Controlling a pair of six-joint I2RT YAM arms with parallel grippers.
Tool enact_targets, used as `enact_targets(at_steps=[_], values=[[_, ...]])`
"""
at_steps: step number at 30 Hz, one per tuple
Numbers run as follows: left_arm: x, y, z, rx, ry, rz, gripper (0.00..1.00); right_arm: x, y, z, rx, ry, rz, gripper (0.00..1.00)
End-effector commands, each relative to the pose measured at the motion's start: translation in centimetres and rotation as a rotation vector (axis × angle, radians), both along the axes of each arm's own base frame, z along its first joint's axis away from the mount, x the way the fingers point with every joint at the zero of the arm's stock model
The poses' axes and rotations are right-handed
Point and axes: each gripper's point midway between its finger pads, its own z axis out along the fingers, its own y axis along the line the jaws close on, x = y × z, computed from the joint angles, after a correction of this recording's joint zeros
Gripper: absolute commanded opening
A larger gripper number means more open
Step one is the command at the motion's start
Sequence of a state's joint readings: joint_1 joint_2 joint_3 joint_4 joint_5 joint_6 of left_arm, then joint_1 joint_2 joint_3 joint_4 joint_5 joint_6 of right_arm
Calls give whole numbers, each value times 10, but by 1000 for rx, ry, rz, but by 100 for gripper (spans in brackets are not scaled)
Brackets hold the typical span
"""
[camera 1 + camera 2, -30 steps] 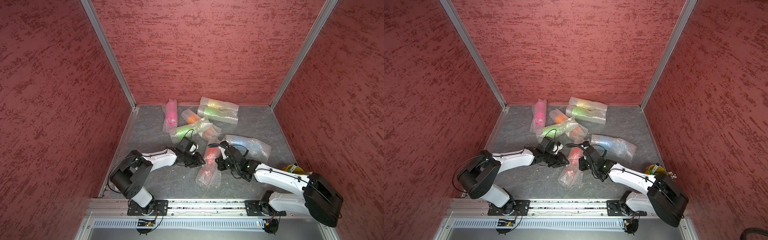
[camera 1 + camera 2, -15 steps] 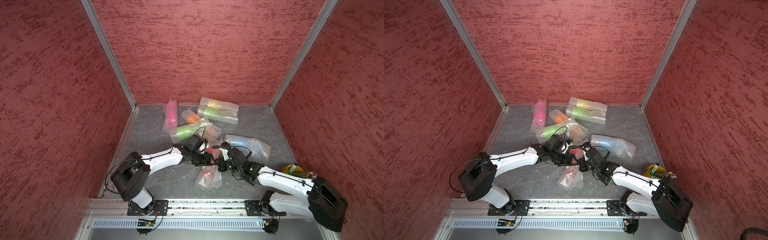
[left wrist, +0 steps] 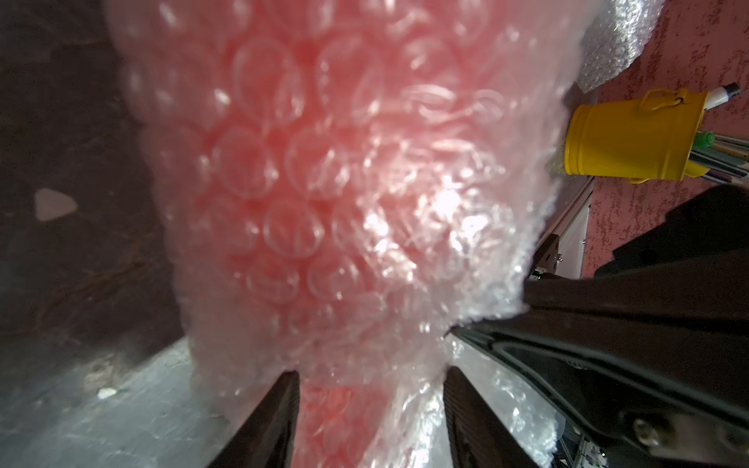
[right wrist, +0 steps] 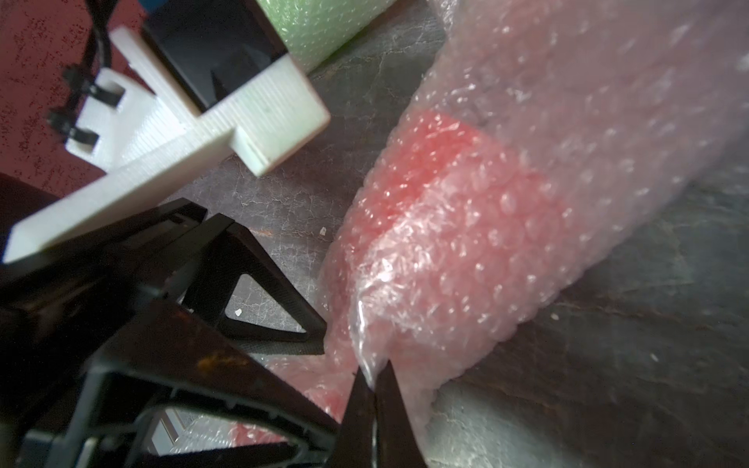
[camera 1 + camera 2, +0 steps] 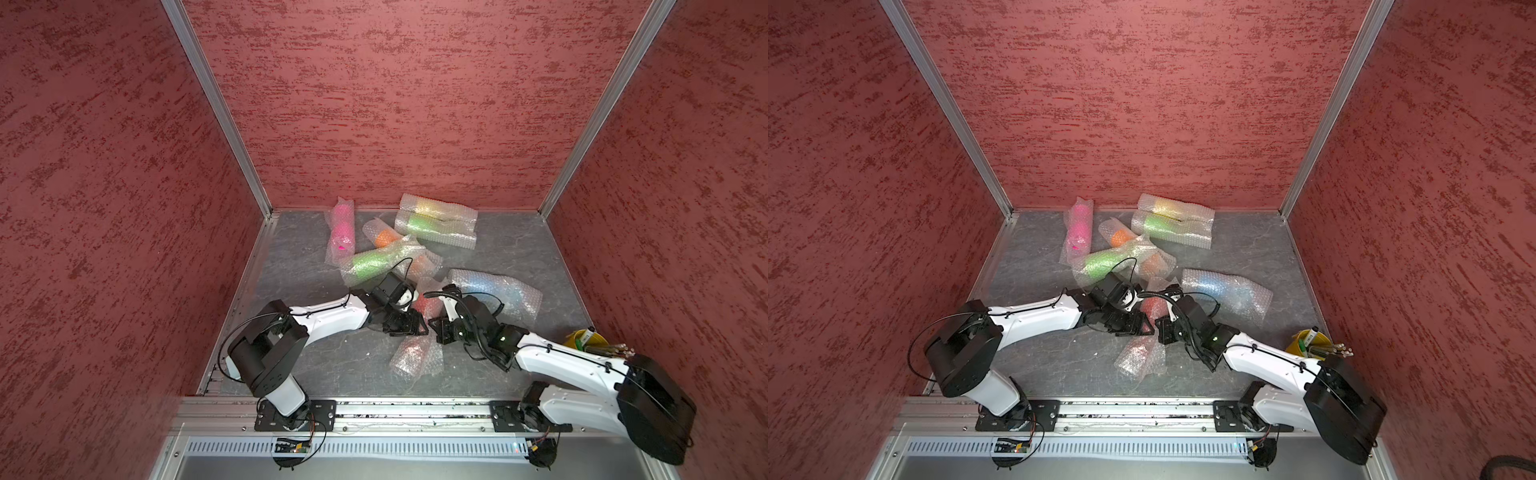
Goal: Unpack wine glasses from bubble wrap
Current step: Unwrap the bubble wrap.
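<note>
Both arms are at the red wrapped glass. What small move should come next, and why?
Probably pull the right gripper back: its jaws pinch the bubble wrap edge, while the left gripper is still closing on the wrapped red goblet, to steady it.

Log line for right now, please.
step: unwrapping red goblet | left hand: closing on wrapped goblet | right hand: shut, pinching wrap edge | goblet: inside wrap

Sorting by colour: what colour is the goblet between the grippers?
Red; the goblet shows through its wrap best in the right wrist view.
</note>
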State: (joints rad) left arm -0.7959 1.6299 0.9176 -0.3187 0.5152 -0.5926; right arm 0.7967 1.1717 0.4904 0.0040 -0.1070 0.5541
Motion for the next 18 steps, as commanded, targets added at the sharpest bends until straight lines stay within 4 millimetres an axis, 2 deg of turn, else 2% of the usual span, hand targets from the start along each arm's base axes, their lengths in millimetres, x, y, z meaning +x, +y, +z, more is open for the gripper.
enact_targets(at_steps=[1,11,18], values=[[5,-1,-9,36,-15,-7,45,8,1,4,1,-19,-20,0],[10,21,-4,73,-59,59,9,10,-15,1,-68,-46,-58,0],[11,39,-2,86,-59,107,0,14,-24,5,-85,-81,-96,0]])
